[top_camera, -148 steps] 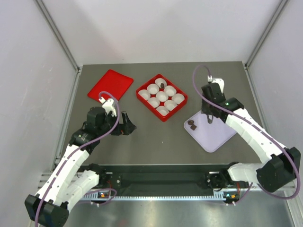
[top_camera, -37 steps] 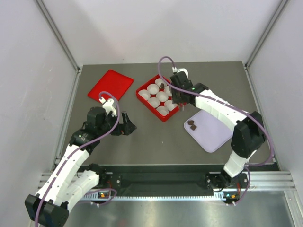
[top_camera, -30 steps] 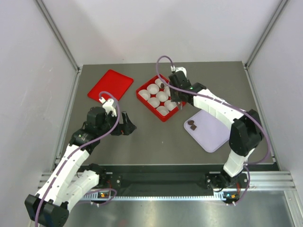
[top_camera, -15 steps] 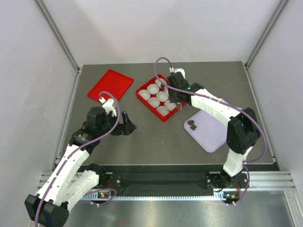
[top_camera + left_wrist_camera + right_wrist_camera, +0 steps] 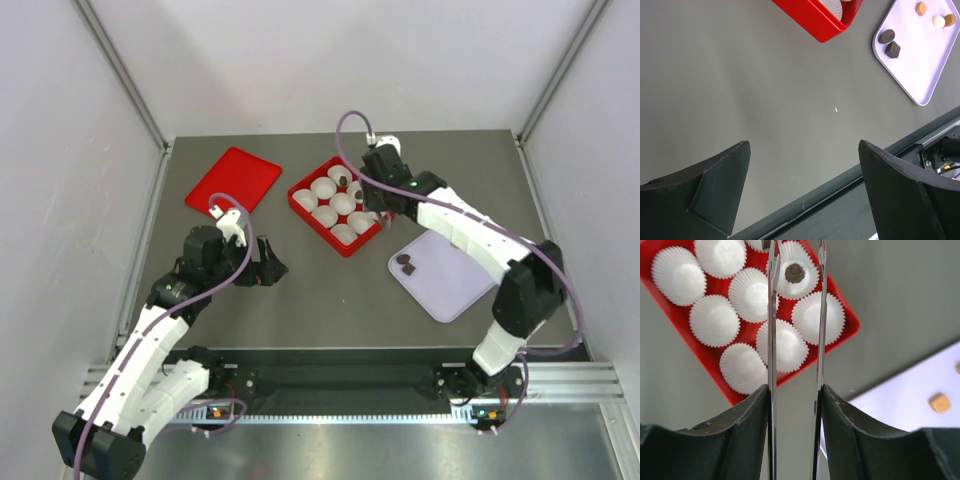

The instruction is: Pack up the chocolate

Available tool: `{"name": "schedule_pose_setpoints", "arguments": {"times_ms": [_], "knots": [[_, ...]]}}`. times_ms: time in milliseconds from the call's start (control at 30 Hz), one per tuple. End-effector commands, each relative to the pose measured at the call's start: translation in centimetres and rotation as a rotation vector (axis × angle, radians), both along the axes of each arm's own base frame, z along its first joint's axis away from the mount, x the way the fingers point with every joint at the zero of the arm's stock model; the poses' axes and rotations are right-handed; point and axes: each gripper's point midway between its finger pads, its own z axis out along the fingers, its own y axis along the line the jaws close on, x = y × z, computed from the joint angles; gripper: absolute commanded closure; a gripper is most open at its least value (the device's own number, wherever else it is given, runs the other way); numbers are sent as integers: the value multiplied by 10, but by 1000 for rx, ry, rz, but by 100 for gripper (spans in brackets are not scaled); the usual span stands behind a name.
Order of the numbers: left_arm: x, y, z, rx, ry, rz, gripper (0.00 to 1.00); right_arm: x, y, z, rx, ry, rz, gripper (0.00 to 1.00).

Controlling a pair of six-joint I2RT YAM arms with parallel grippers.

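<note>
The red box (image 5: 346, 251) holds nine white paper cups. One dark chocolate (image 5: 343, 181) lies in the far corner cup. The right wrist view shows another dark chocolate (image 5: 795, 273) in a cup on the box's (image 5: 852, 326) right edge. My right gripper (image 5: 384, 207) hovers over that side of the box; its two thin metal blades (image 5: 772, 315) stand apart with nothing between them. The lavender tray (image 5: 455, 290) holds two dark pieces (image 5: 405, 264) and, in the left wrist view, tan and cream pieces (image 5: 938, 21). My left gripper (image 5: 272, 265) is open and empty over bare table.
A flat red lid (image 5: 233, 180) lies at the far left. The tray (image 5: 920, 70) lies right of the box (image 5: 815, 20). A tan piece (image 5: 939, 402) shows on the tray (image 5: 900, 390). The table's front rail runs below my left gripper (image 5: 802, 145).
My right gripper went from the lavender tray to above the red box, then drew back slightly to the right. The left arm has not moved.
</note>
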Motion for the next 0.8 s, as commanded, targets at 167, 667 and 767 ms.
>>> {"name": "schedule_pose_setpoints", "arguments": {"times_ms": [167, 667, 767], "knots": [[5, -3, 9, -13, -52, -9, 6, -88, -65, 36, 21, -19, -48, 57], [6, -4, 6, -12, -40, -14, 6, -203, -114, -23, 78, 183, -14, 53], [6, -4, 5, -10, -36, -13, 6, -213, -108, -37, 103, 216, 2, 54]]}}
